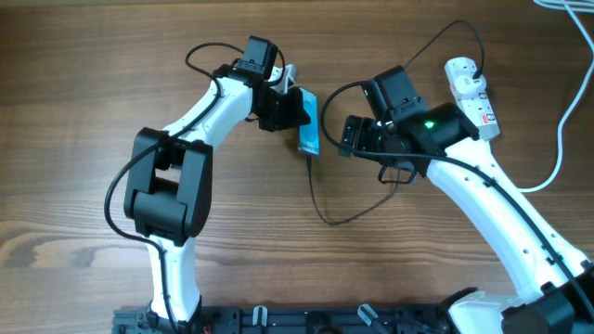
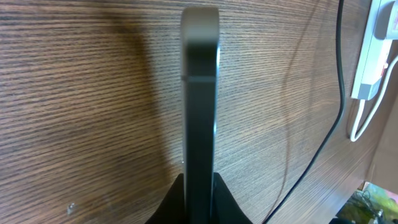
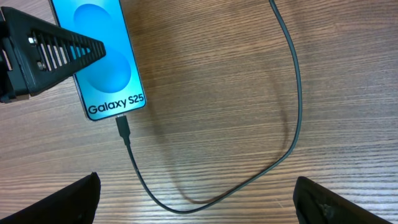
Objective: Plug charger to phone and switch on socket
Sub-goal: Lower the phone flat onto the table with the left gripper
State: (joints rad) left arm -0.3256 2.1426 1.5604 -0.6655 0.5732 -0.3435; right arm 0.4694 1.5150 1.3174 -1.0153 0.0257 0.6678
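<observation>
Left gripper [image 1: 299,111] squeezed tight on the phone [image 3: 115,81], phone up on its edge mid-table [image 1: 83,93], charger [image 3: 292,143] tip touching its bottom end, right gripper [image 1: 345,135] just right, spread wide, holding nothing, socket [image 1: 471,93] far right.

Phone [image 3: 118,81] top cut off; socket [image 1: 473,93] sw. posn too small to tell.

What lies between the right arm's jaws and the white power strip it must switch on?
Nothing visible does. The right gripper, jaws open, points at the phone; the socket lies behind it by the arm, partly covered in the overhead view by that arm.
</observation>
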